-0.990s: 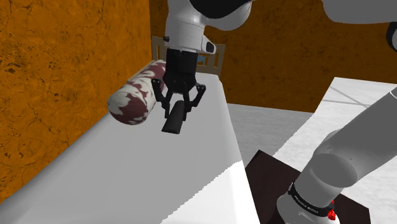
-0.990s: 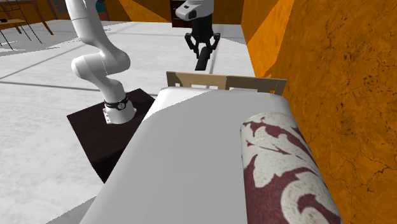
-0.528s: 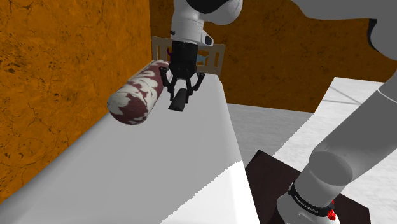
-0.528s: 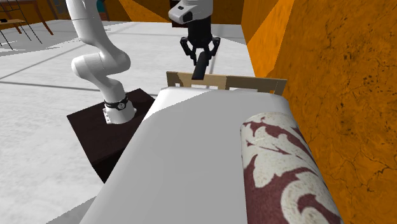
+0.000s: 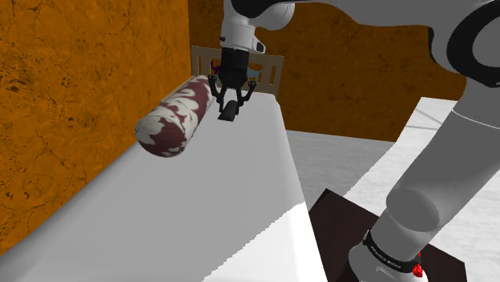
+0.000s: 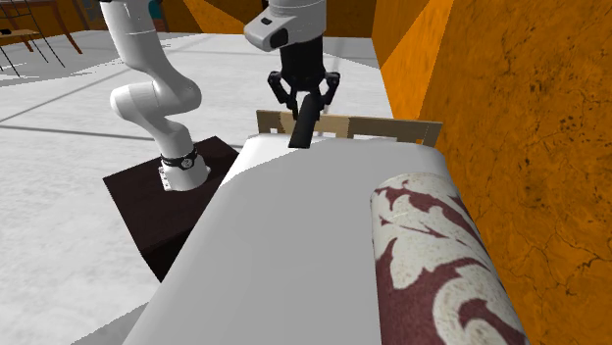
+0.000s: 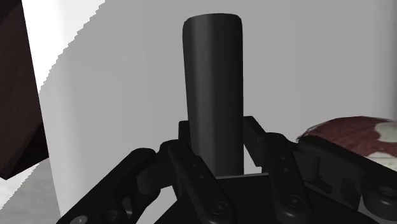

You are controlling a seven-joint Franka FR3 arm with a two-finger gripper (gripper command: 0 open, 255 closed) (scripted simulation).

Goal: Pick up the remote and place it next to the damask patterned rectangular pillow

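Note:
A dark, long remote (image 5: 230,111) (image 6: 304,119) (image 7: 212,95) hangs in my black gripper (image 5: 230,97) (image 6: 305,101) (image 7: 215,143), which is shut on it, fingers clasping its upper end. It is held over the white bed (image 5: 208,200) well short of the wooden headboard (image 5: 272,74). The pillow (image 5: 173,117) (image 6: 441,265) (image 7: 356,130) is a maroon roll with a white damask pattern, lying along the orange wall (image 5: 72,96). In the shoulder view the remote hangs just right of the pillow's far end, high above the bed.
The slatted headboard (image 6: 382,127) stands well beyond the gripper. The orange wall (image 6: 530,118) runs along the bed's pillow side. My dark stand (image 6: 167,201) sits on the floor beside the bed.
The arm has carried the remote along the bed toward the headboard, ending beside the pillow's far end and still high over the bed. The grip has stayed shut.

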